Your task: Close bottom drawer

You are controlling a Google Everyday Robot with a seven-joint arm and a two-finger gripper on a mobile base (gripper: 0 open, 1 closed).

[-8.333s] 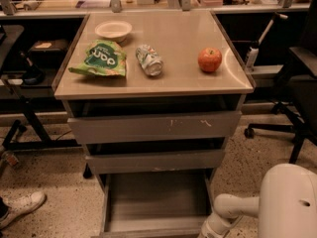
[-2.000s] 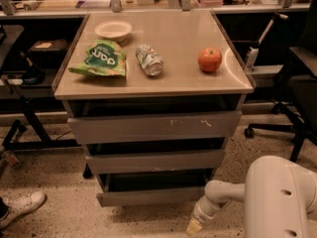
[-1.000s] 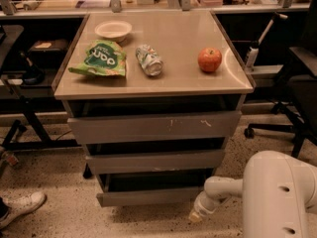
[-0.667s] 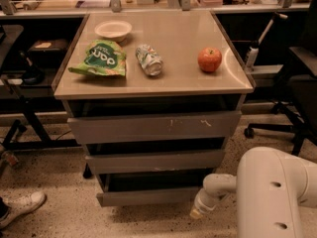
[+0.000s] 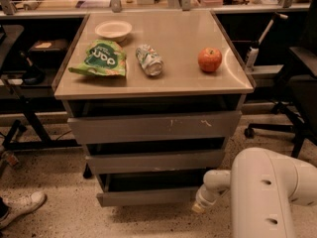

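Note:
The bottom drawer [image 5: 148, 196] is the lowest, narrowest grey front of the cabinet. It sits pushed in, its front just a little proud of the cabinet, with a dark gap above it. My gripper [image 5: 199, 206] is low at the drawer's right front corner, at the end of the white arm [image 5: 267, 192] that comes in from the lower right. It is close to the drawer front; I cannot tell whether it touches it.
On the cabinet top lie a white bowl [image 5: 113, 29], a green chip bag [image 5: 99, 58], a tipped can [image 5: 149, 60] and a red apple [image 5: 210, 59]. An office chair [image 5: 297, 83] stands at the right. A shoe [image 5: 20, 207] shows at the lower left. Desks stand behind.
The bottom drawer was pulled far out with its tray showing; now it is pushed in. My arm has moved left and in towards the drawer's right corner.

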